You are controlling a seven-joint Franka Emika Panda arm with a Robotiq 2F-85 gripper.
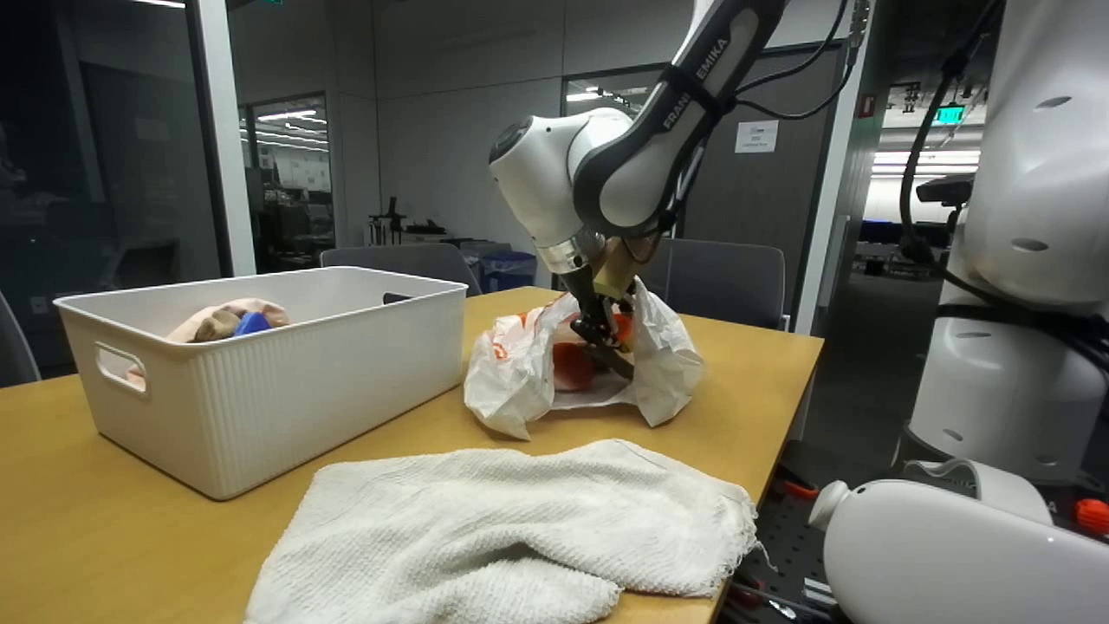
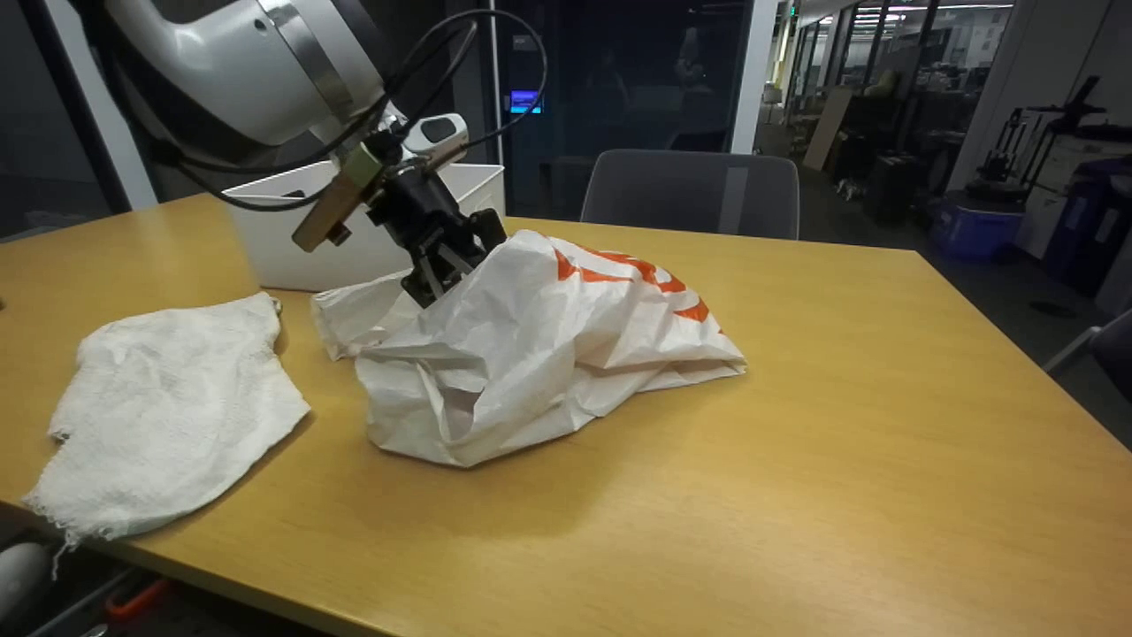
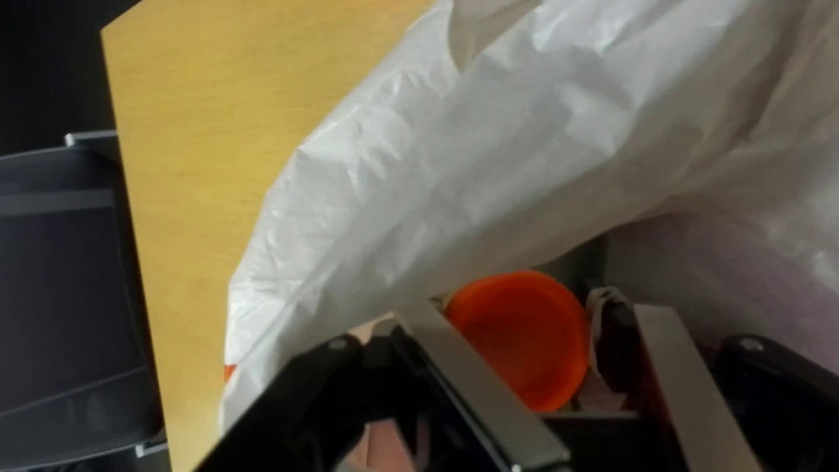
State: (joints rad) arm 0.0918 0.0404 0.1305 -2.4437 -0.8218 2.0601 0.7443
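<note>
1. While the tool (image 3: 532, 311) sits within the mouth of the bag (image 2: 539, 327), its fingers stand spread, with the orange cap (image 3: 521, 344) showing between them, inside the bag.
2. That bag lies on the worktop (image 2: 796, 442), near the bin (image 1: 346, 381) and the towel (image 1: 520, 511).
3. To work well here, centre on the orange cap: in the wrist view one finger covers its edge.
4. The bag's wall rises close by, so avoid snagging it.
5. Contact cannot be told; gentle moves seem best.

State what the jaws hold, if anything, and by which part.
Cannot tell: the jaws stand apart in the mouth of the white bag, an orange round thing showing between them, contact unclear.
</note>
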